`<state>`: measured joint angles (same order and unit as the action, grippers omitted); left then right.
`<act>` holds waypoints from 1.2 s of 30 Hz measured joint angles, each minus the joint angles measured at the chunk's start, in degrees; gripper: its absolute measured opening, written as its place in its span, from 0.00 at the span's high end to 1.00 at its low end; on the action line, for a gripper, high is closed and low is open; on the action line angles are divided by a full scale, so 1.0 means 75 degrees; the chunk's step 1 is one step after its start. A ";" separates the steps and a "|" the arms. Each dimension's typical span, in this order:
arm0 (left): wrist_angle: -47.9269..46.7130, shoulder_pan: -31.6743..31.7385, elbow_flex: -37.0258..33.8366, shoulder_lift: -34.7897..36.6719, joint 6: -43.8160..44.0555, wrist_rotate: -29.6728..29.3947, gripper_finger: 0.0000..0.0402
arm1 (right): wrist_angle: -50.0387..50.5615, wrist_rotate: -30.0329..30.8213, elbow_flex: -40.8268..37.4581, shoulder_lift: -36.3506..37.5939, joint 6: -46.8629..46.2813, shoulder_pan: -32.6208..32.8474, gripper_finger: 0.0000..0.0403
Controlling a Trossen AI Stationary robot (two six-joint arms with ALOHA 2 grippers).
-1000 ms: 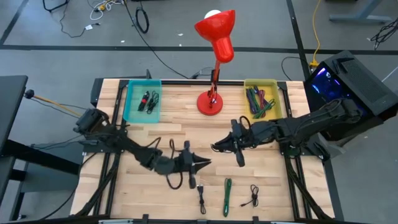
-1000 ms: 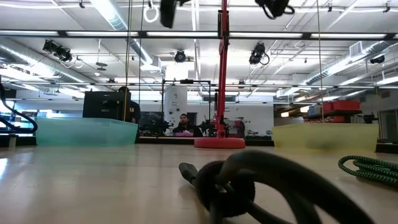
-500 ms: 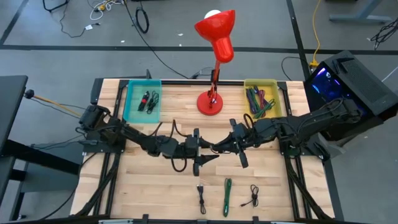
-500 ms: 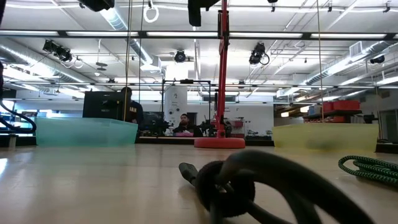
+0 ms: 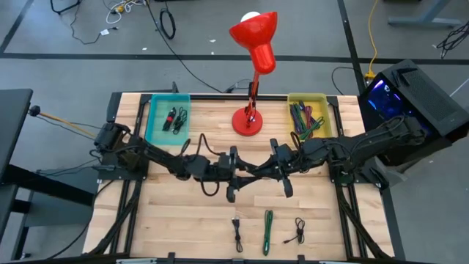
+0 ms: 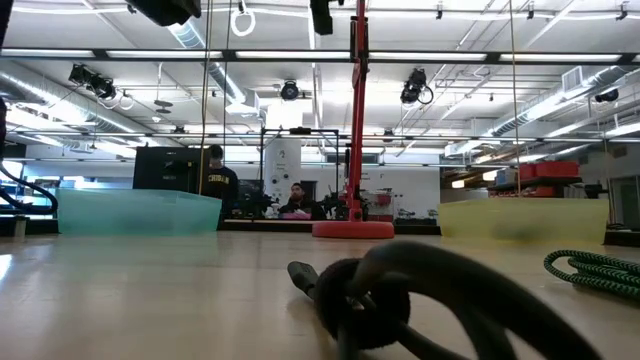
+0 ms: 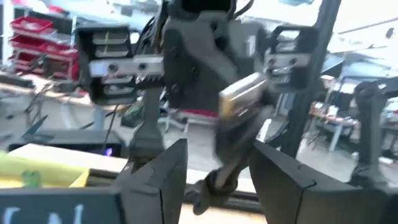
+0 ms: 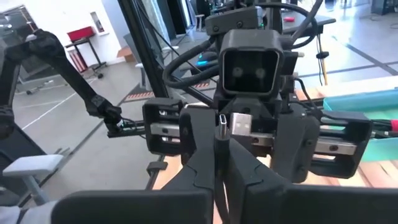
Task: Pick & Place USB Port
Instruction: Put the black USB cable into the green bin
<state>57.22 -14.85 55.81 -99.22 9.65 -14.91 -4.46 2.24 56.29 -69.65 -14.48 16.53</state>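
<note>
Above the middle of the table, my two grippers face each other tip to tip. My right gripper [image 5: 256, 173] is shut on a thin black USB cable whose silver plug [image 8: 241, 124] and smaller dark plug [image 8: 222, 126] stick out past its fingertips. My left gripper [image 5: 236, 174] is open, its fingers [image 7: 163, 171] standing on either side of the cable's plug end [image 7: 244, 93]; I cannot tell whether they touch it. A dark loop of the cable [image 7: 211, 180] hangs between them. My right gripper pinches the black cable just behind its plugs [image 8: 221, 142] between its two fingers. The fingers lie about level and point toward the table's left. The cable is lifted clear of the table, plugs jutting toward my left gripper, the rest hanging slack.
On the near part of the table lie a black cable [image 5: 237, 233], a green cable [image 5: 268, 231] and another black cable [image 5: 297, 231]. A teal bin [image 5: 168, 119] and a yellow bin [image 5: 308, 117] flank the red lamp [image 5: 249, 121] at the far edge.
My left gripper has risen from near the table's front and gone toward the far edge and my right gripper, ending tip to tip with it. Its fingers have opened and now stand around the cable's plug end. My right gripper has risen a little, shut on the cable.
</note>
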 joint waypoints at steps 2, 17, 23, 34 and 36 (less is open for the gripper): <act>0.0060 0.0034 0.0003 0.0000 0.0009 0.0047 0.61 | -0.0009 -0.0022 0.0000 -0.0040 0.0000 0.0000 0.98; -0.1234 -0.0223 0.0021 0.0024 0.0020 -0.0863 0.95 | 0.0427 0.0788 -0.0015 0.0005 0.0170 -0.0037 0.89; -0.3325 -0.0382 0.0012 0.0469 0.0264 -0.1898 0.95 | 0.1117 0.0833 0.0000 0.0448 0.0104 -0.0047 0.81; -0.9652 -0.0859 0.0000 0.2554 0.2230 -0.4548 0.95 | 0.2164 0.1027 -0.0086 0.0611 -0.0609 0.0716 0.85; -1.0769 -0.0904 0.0001 0.2952 0.2968 -0.5078 0.95 | 0.1946 0.1187 -0.0237 0.0472 -0.0660 0.0958 0.86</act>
<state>-23.55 -21.63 55.82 -77.08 31.91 -53.00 10.13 11.15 54.51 -66.10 -19.43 23.72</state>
